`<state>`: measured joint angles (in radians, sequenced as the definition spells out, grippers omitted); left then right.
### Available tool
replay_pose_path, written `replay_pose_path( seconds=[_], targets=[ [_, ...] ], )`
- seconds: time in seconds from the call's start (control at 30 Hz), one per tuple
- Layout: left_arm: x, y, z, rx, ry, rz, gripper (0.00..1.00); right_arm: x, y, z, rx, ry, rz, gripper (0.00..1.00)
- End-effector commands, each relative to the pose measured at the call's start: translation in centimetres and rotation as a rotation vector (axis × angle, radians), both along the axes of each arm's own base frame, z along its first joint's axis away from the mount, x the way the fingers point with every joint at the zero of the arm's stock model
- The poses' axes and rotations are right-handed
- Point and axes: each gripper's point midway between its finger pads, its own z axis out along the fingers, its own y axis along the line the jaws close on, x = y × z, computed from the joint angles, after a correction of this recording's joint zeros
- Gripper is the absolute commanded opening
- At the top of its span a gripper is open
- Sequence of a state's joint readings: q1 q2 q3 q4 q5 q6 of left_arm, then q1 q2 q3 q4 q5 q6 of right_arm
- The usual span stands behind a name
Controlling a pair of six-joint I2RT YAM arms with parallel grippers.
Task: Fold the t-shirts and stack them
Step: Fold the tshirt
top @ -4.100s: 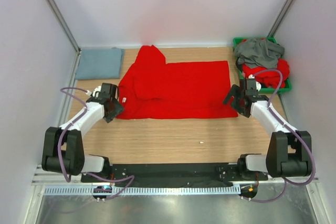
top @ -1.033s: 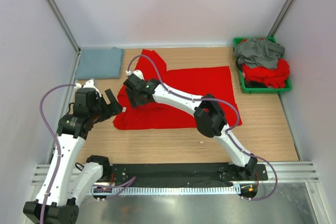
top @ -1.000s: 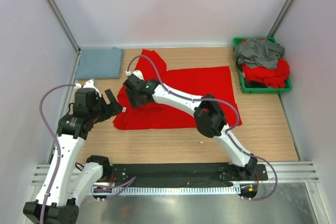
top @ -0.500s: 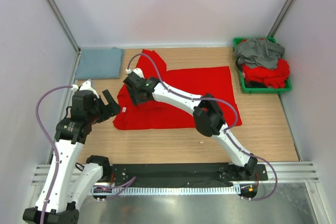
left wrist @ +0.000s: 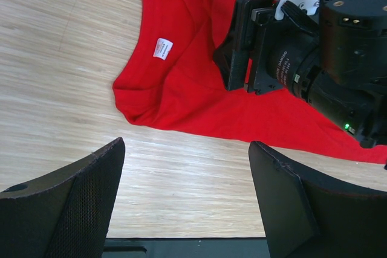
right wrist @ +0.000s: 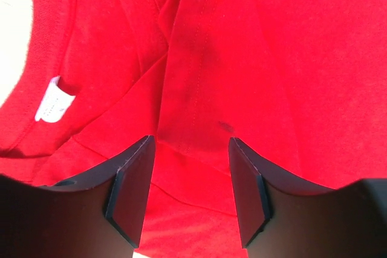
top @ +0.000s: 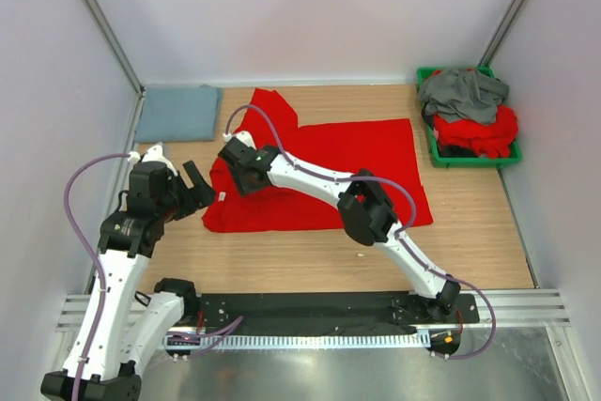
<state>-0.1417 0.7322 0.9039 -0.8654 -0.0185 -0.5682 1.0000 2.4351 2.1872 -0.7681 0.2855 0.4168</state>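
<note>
Your working piece is the bright red short-sleeved cotton t-shirt (top: 376, 149), lying flat on the pale wood-grain desk (top: 282, 251). Its long axis runs left to right, with the collar end to the left and one sleeve poking toward the far wall.

Your right end effector (right wrist: 190, 149) is over that collar end, and its arm stretches diagonally across the whole garment. The jaws stand apart, straddling a raised diagonal crease (right wrist: 184, 58) where one layer overlaps another. The wrist view shows cloth in the gap but nothing pinched. The small white neck label (right wrist: 54, 99) sits up and left of the fingers, just inside the ribbed collar band.

Your left end effector (left wrist: 187, 149) is wide open and holds nothing. It hovers above bare wood just off the shirt's left edge, with the rounded shoulder corner directly ahead of it. The left arm is the nearer one for anything at that edge. If the right jaws close here, I judge that they take the crease itself.

The cloth is matte, limp and thin, so expect it to drag and bunch rather than hinge cleanly.

A folded dusty blue-grey shirt (top: 178, 112) lies at the far left corner. A green plastic bin (top: 425, 74) at far right holds a crumpled dark grey shirt (top: 462, 91) on top of more red shirts (top: 479, 131).
</note>
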Motion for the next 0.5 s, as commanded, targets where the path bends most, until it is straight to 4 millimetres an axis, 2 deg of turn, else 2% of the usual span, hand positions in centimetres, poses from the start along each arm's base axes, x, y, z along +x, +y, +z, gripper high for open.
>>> replay_pose_path(
  seconds=[0.0, 0.17, 0.23, 0.47],
  targets=[
    [0.5, 0.2, 0.6, -0.001, -0.041, 0.015, 0.84, 0.0, 0.9, 0.8, 0.025, -0.017, 0.012, 0.57],
    [0.5, 0.2, 0.7, -0.001, -0.042, 0.017, 0.84, -0.1, 0.7, -0.1, 0.009, -0.009, 0.015, 0.52],
    [0.5, 0.2, 0.7, -0.002, -0.042, 0.016, 0.84, -0.1, 0.7, -0.2, 0.007, -0.008, 0.016, 0.46],
    [0.5, 0.2, 0.6, -0.001, -0.041, 0.017, 0.84, 0.0, 0.9, -0.6, 0.002, -0.01, 0.022, 0.1]
  ],
)
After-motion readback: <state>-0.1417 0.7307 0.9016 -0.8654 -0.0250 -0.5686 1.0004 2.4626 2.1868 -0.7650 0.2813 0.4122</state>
